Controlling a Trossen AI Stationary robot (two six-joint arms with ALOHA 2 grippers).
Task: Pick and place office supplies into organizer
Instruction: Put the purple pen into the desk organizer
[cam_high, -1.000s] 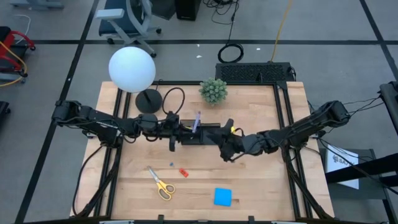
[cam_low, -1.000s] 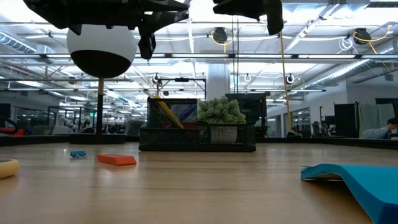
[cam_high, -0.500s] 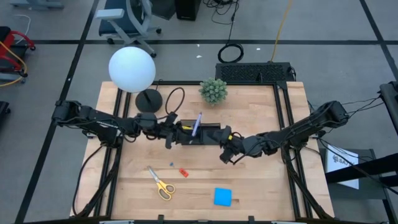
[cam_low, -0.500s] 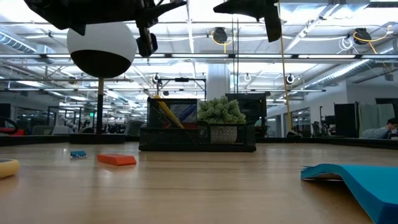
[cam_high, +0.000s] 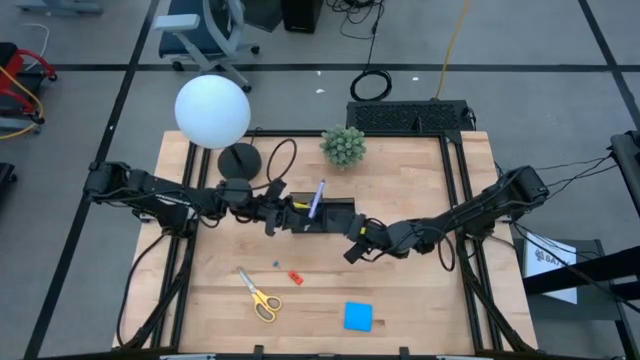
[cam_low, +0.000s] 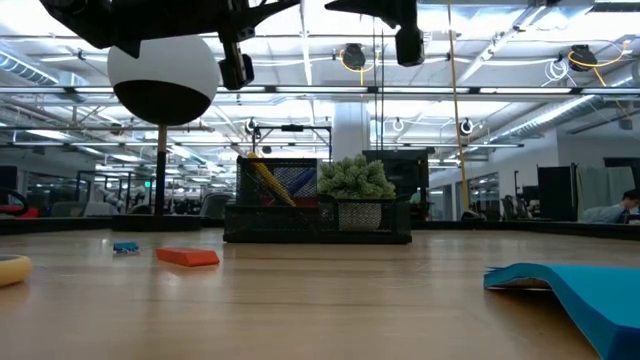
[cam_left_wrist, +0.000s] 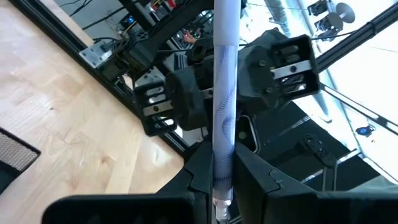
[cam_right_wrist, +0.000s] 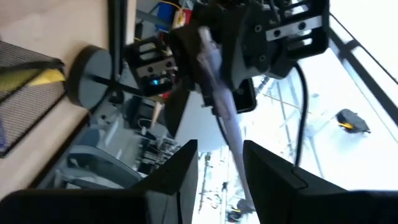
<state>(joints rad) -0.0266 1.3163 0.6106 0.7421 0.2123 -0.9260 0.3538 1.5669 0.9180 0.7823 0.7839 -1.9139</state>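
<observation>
My left gripper (cam_high: 298, 215) is shut on a blue-grey pen (cam_high: 318, 196), held in the air over the black organizer (cam_high: 340, 212) at mid table. My right gripper (cam_high: 350, 251) hovers part open over the right half of the organizer, with nothing between its fingers (cam_right_wrist: 181, 171). In the right wrist view it faces the left gripper and the pen (cam_right_wrist: 219, 74). A yellow pen leans inside the organizer (cam_low: 262, 178). Yellow-handled scissors (cam_high: 259, 294), a red piece (cam_high: 295, 277), a blue piece (cam_high: 275, 265) and a blue sticky-note pad (cam_high: 358, 316) lie flat on the near part of the table. My left gripper pinches the pen's near end (cam_left_wrist: 222, 163) between its two fingers, which come level from the table's left. The pen sticks out past the fingertips, slanting toward the far edge. It is lifted clear above the organizer.
A white globe lamp (cam_high: 212, 110) on a round black base (cam_high: 238, 162) stands at the far left, with a cable loop beside it. A green spiky plant ball (cam_high: 343, 146) sits behind the organizer. The near middle of the table holds only the loose supplies.
My right gripper has gone a little toward the table's left and near edge and has rolled about its pointing line, staying open. My left gripper has rolled in place, tipping the held pen slightly.
</observation>
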